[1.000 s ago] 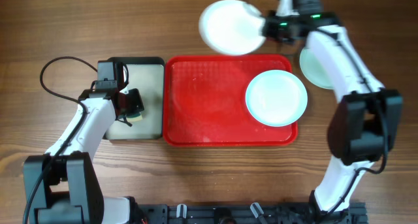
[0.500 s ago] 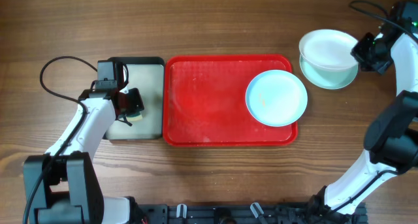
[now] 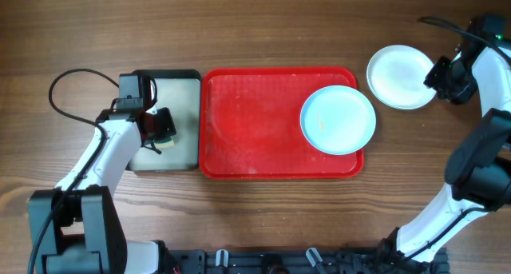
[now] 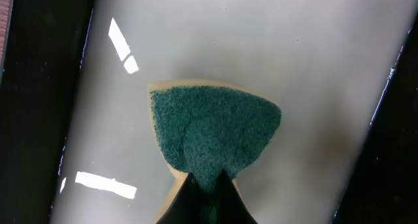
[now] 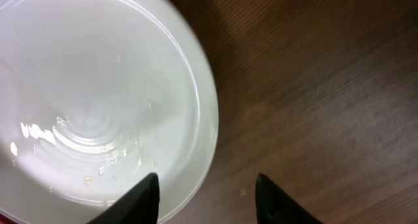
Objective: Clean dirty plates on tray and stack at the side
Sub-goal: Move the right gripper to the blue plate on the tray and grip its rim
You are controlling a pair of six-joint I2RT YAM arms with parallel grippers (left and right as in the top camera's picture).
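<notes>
Where the tray [image 3: 247, 122] rests, brown wood-grain table [image 3: 239, 26] spreads around.

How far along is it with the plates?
Two stacked white plates lie off the red tray, the right gripper open at their rim. The left gripper holds the sponge. One pale blue plate waits on the tray.
</notes>
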